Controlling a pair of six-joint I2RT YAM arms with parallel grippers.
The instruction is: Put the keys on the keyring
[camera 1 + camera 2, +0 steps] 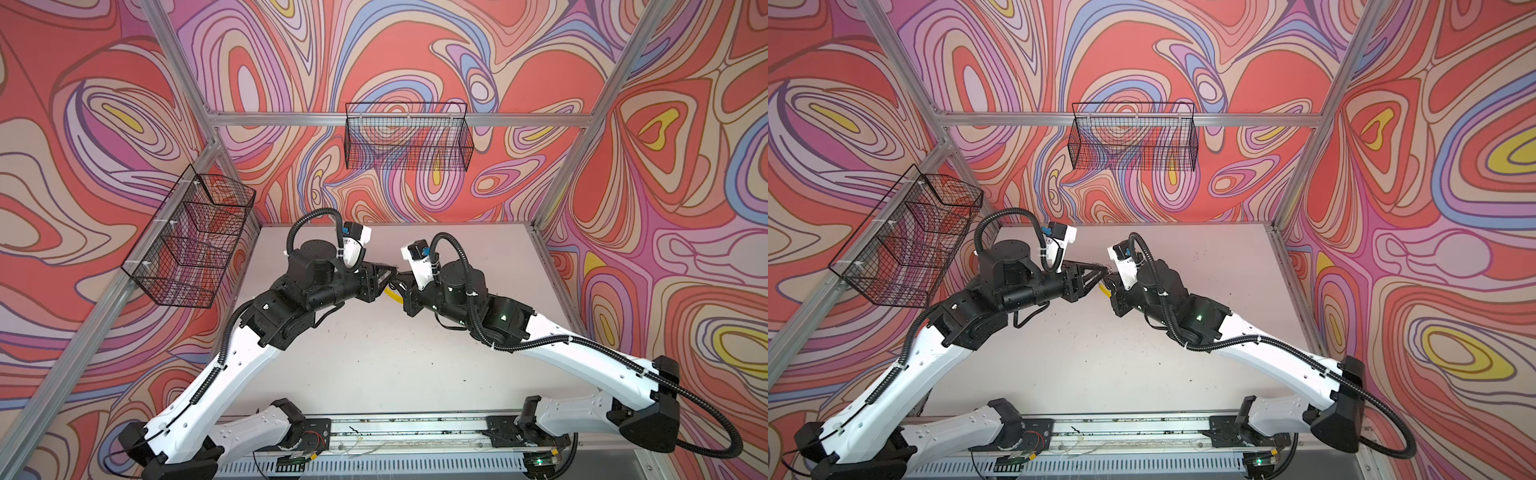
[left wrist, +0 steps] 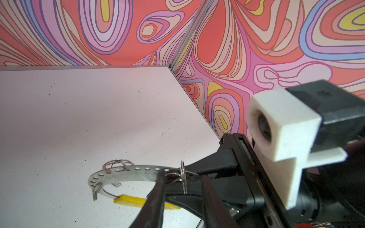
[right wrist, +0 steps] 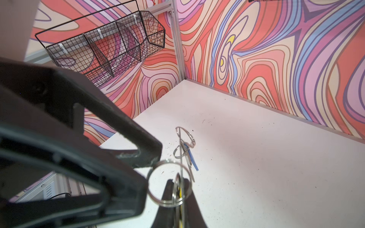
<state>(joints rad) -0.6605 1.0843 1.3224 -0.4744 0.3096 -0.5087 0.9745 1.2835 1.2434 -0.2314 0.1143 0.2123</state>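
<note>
left gripper [image 2: 182,178]: just left of the picture's middle in both top views, reaching rightward. Its fingers are partly parted with a wire loop [image 2: 182,167] standing in the gap, and no pinch can be seen.
wire loop: upright on the rim of the keyring [image 2: 126,173], edge-on to the left wrist camera, just beside the right grip.
keyring: at mid-frame in the top views and mostly hidden under both grippers. Only the yellow sleeve [image 1: 392,296] shows just below them. It is held clear of the table [image 1: 374,353] with its band about level.
keys: the blue-tagged key [image 3: 191,159] hangs from another loop farther along the ring. The black-tagged key cannot be made out.
right gripper [image 3: 180,183]: just right of the middle, reaching leftward, clenched on the keyring by the yellow sleeve.
relation: the loop lies straight ahead of the left jaws, with its flat face across their closing line.
nearer arm: the left arm is probably the working one, and the right only steadies the ring.
risk: squeezing off-centre could twist the loop aside.
</note>
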